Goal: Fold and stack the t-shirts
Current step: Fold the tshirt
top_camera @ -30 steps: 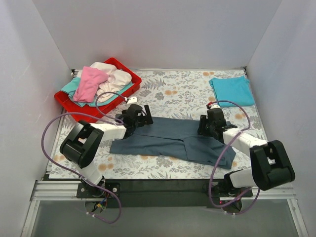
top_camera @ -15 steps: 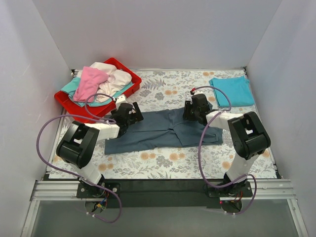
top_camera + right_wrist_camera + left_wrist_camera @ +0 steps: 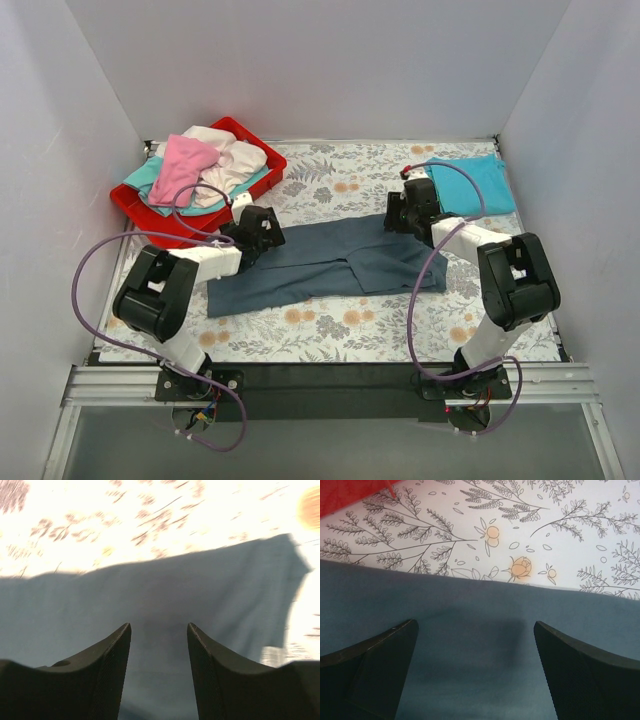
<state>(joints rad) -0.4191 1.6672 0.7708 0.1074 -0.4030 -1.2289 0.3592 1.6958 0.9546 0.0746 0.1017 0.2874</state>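
Top: I see grey trousers (image 3: 330,262) lying long axis left-right on surface (image 3: 340,190); left fingers (image 3: 265,232) at its far-left edge, right fingers (image 3: 408,212) at its far-right edge | Left wrist: fingers spread wide, empty, trousers beneath, hem just ahead | Right wrist: blurred; fingers parted, nothing pinched, trousers beneath, bare surface ahead

Left arm (image 3: 160,290): elbow raised near the left edge of the tabletop (image 3: 330,340), forearm reaching inward and away from the near edge. Left gripper (image 3: 262,228): pointed down, low over the left centre; fingers (image 3: 370,675) spread wide. Right arm (image 3: 510,280): elbow raised near the right edge, forearm angled inward toward the far edge. Right gripper (image 3: 405,212): low, right of centre; fingers (image 3: 85,680) moderately parted, a clear gap between them.
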